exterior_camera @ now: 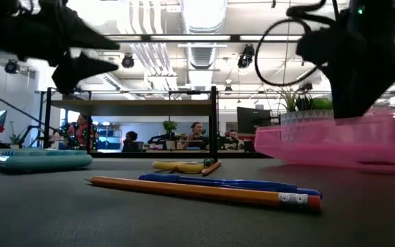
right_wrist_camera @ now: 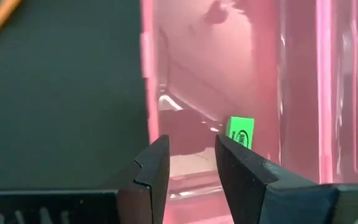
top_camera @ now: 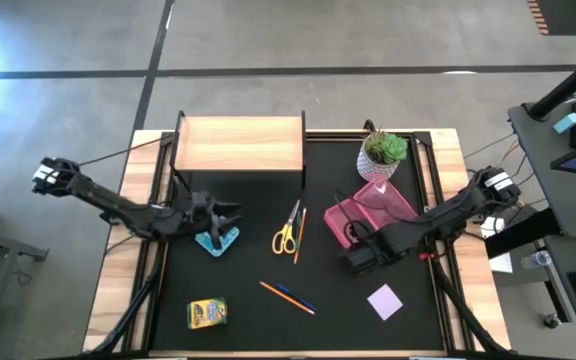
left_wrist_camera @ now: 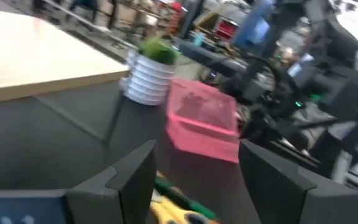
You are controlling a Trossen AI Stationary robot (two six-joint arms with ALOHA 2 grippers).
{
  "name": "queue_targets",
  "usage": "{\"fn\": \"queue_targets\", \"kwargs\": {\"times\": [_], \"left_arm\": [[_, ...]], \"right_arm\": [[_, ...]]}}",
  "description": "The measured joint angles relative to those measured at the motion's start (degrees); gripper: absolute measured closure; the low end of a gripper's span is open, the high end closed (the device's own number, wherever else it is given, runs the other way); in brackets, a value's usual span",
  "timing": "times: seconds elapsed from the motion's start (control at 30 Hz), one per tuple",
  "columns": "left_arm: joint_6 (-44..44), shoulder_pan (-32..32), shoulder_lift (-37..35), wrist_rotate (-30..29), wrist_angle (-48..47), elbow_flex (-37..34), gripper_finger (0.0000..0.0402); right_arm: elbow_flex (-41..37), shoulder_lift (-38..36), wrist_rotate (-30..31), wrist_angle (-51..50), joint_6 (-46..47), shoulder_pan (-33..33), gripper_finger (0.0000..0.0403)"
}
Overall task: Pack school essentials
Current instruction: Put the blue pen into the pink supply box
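Presently, the right gripper (right_wrist_camera: 192, 163) is held part-open and empty over the pink case (right_wrist_camera: 303, 93), the green eraser (right_wrist_camera: 241, 132) lying inside it just beyond at one o'clock, upright-edged.

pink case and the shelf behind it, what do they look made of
Pink case: likely translucent glossy plastic; the table shows through its walls. Shelf: pale wood or wood-look board, matte top, on a dark, probably metal frame.
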Motion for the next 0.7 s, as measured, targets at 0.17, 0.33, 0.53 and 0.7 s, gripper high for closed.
{"fn": "queue_targets", "kwargs": {"times": [0.17, 0.33, 0.53, 0.7], "left_arm": [[0.05, -0.06, 6.76, 8.00, -0.56, 5.22, 0.0191], [0.07, -0.09, 11.57, 12.09, -1.27, 8.66, 0.0191], [-8.97, -0.11, 14.84, 19.66, 1.00, 10.38, 0.0191], [-10.39, -0.13, 16.74, 23.56, 1.39, 10.63, 0.0191]], "right_arm": [[3.87, 0.00, 1.96, -0.03, -2.79, 0.35, 0.0282], [7.74, 0.00, 4.96, 0.10, -5.86, 1.66, 0.0288], [9.15, 0.54, 8.18, 3.25, -7.36, 3.87, 0.0287], [9.05, 3.00, 8.47, 12.05, -10.55, 5.60, 0.0289]]}}
